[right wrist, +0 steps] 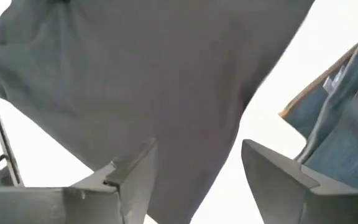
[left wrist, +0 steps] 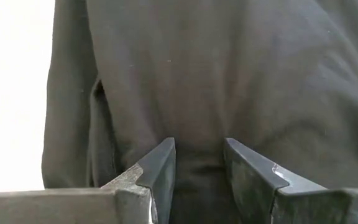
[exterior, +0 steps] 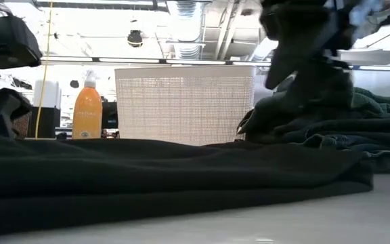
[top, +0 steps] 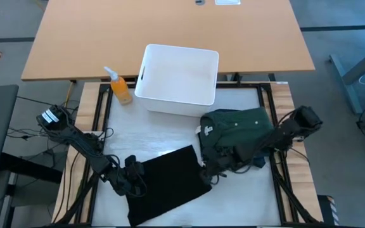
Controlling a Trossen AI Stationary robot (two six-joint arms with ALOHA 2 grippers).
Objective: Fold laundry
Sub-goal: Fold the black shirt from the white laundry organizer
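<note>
A: Laundry check — left gripper (left wrist: 197,168)?
B: Reaching for black garment (top: 166,183) edge with half-closed fingers, front-left on table (top: 132,120).
A: Right gripper (right wrist: 197,177)?
B: Jaws spread wide, gripping nothing, hovering over black cloth's right corner, beside green garment (top: 239,126). White bin (top: 177,79) behind; orange bottle (top: 120,88) alongside.

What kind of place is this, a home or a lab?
Probably a lab or workshop: two robot arms work over a framed table, exposed ceiling ducts run overhead, and loose cables lie beside the rig.
</note>
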